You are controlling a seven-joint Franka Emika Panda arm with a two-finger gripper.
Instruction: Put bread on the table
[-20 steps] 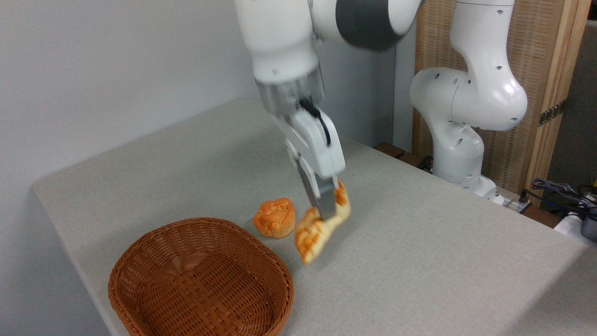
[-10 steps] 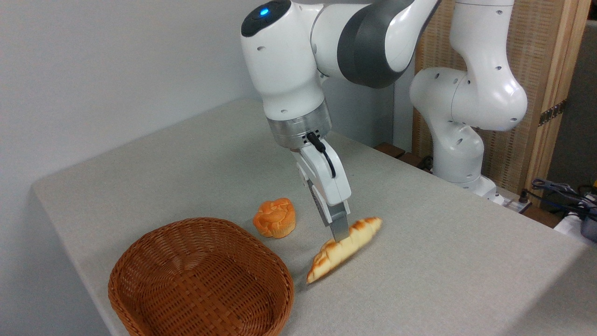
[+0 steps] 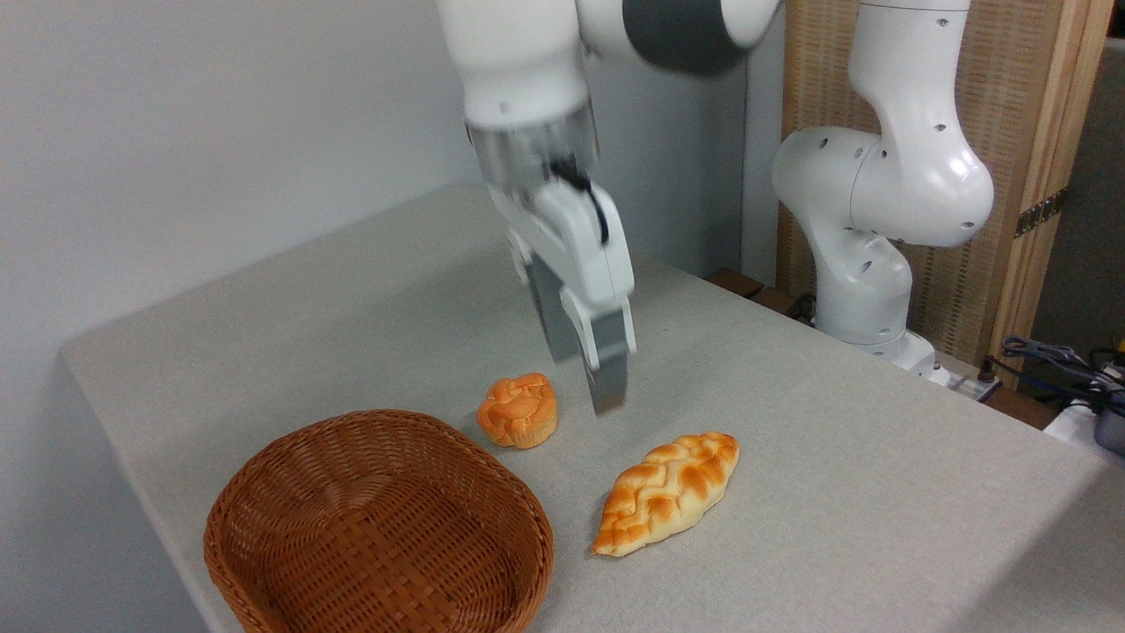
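On the table (image 3: 835,492) the bread (image 3: 666,494) lies flat, released; gripper (image 3: 584,374) above, holding nothing, wide open.

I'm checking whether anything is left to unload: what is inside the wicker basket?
The wicker basket shows only its bare woven floor and far wall; its near part is cut off by the picture's bottom edge. The bread and the bun lie outside on the table.

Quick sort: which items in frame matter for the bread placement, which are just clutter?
Job:
bread, lying flat
table
end effector, above the bread, holding nothing

Clutter:
wicker basket
round bun
cables at right
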